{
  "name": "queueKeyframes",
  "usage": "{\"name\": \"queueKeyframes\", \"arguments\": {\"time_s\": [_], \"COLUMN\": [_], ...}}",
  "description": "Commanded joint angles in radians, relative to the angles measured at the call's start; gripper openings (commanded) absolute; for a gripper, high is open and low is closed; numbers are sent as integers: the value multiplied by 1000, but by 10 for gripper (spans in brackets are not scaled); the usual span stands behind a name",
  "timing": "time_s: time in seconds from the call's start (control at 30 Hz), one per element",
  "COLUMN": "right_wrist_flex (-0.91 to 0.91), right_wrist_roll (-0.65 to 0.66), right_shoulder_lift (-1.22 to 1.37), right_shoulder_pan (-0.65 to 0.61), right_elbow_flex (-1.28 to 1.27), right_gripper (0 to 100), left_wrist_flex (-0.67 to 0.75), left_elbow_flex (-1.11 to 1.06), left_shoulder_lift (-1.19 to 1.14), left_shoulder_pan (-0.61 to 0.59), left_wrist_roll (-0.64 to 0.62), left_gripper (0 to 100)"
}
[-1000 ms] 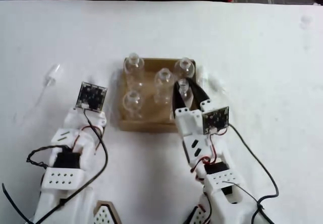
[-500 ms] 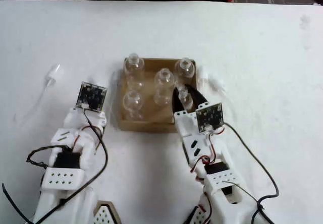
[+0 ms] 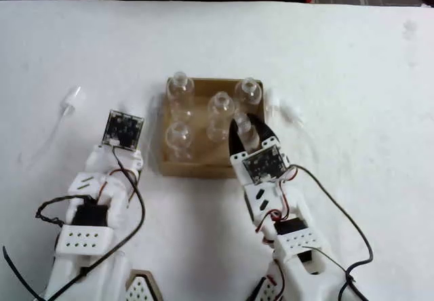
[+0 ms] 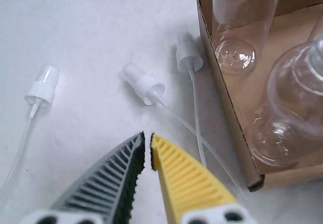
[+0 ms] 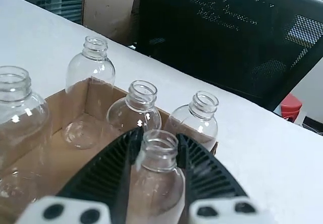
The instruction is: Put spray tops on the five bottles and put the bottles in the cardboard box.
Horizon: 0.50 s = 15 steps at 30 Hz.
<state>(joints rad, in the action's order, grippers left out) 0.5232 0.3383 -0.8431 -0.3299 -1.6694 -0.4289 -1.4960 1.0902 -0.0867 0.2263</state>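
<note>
Five clear bottles (image 3: 220,104), all without tops, are upright in the brown cardboard box (image 3: 196,169); white spray tops (image 4: 144,82) with thin tubes lie on the worktop (image 4: 91,27) near it.

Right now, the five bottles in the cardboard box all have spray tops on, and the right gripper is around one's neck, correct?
No: the right wrist view shows all five bottles open-necked, without spray tops. The right gripper is around one neck.

Left jaws closed — right jaws clamped
</note>
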Motion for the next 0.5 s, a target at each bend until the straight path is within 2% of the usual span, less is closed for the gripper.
{"name": "queueKeyframes", "arguments": {"time_s": [0.0, 0.13, 0.33, 0.47], "right_wrist_flex": [-10, -12, -122, -125], "right_wrist_roll": [28, 28, 28, 28], "right_shoulder_lift": [5, 5, 5, 5], "right_shoulder_pan": [12, 5, -15, -27], "right_elbow_flex": [-6, -6, -6, -6], "right_gripper": [15, 30, 188, 190], "left_wrist_flex": [29, 29, 57, 57], "left_elbow_flex": [11, 11, 6, 6], "left_shoulder_lift": [-5, -5, -5, -5], "left_shoulder_pan": [-12, -12, -13, -15], "left_wrist_roll": [-11, -11, -11, -11], "left_gripper": [28, 28, 28, 28]}}
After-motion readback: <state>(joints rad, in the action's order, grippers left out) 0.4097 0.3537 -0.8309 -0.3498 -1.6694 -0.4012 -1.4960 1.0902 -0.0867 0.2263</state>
